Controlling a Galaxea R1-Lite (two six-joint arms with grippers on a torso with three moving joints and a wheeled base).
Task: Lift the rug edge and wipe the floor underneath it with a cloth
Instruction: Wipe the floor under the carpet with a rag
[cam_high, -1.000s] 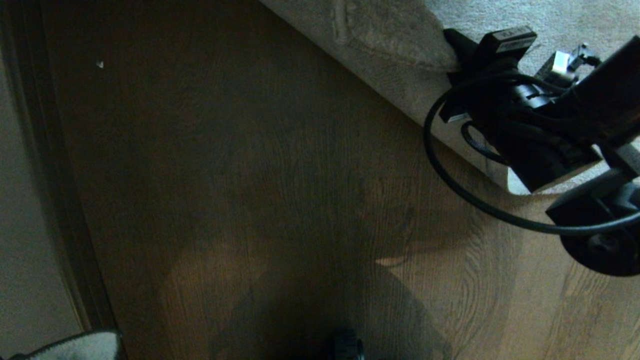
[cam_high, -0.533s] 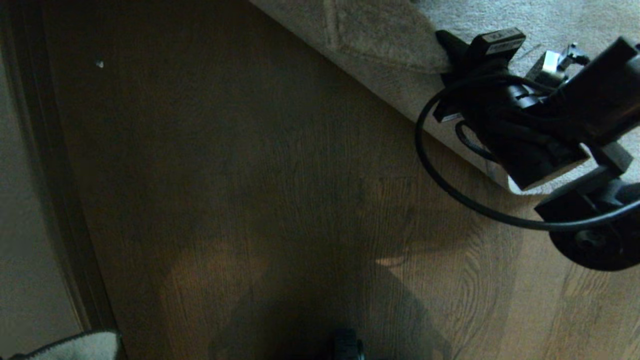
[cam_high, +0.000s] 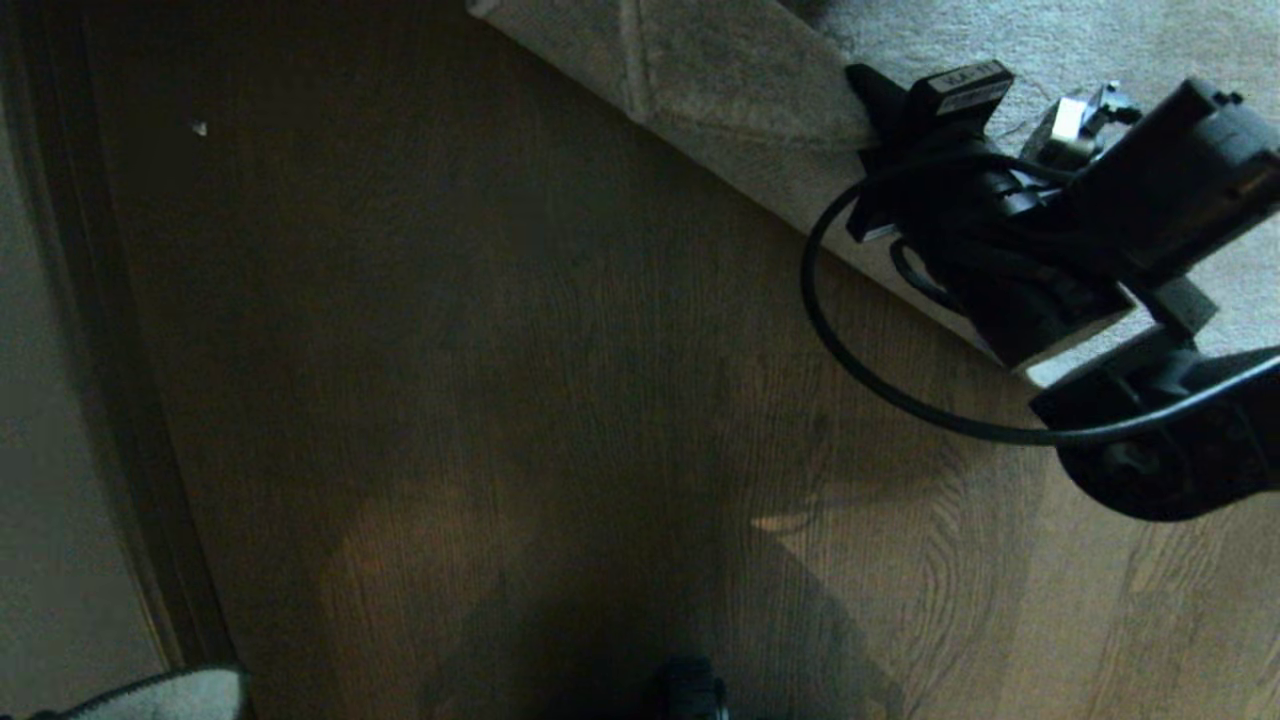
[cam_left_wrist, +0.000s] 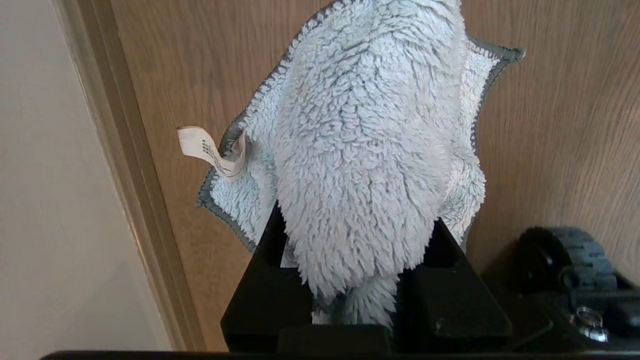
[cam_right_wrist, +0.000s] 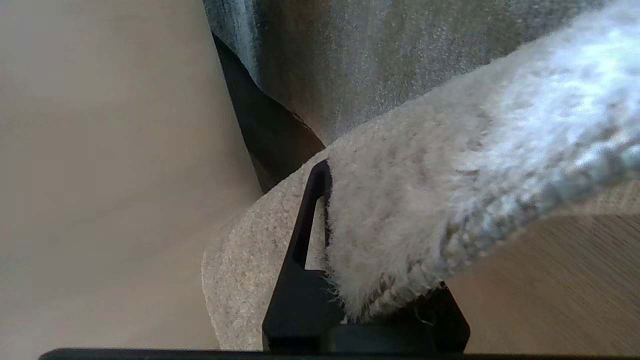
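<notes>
Head view: right hand (cam_high: 880, 120) clamped on the rug edge (cam_high: 720, 110), folded back; bare plank floor (cam_high: 560, 380) lies beside it toward the robot's left.

Left wrist view: left hand (cam_left_wrist: 350, 300) closed on the cloth (cam_left_wrist: 360, 160), fluffy, pale grey-blue, dangling above floor.

Right wrist view: pile bunched between the jaws, border running across them; exposed floor under the lifted flap.

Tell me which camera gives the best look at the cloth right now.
The left wrist view: the cloth fills it, pinched in the left gripper above the floor, with its label and stitched hem plain. The head view catches only a pale corner of it at its lower left edge. The right wrist view shows none of it, only the rug edge.
</notes>
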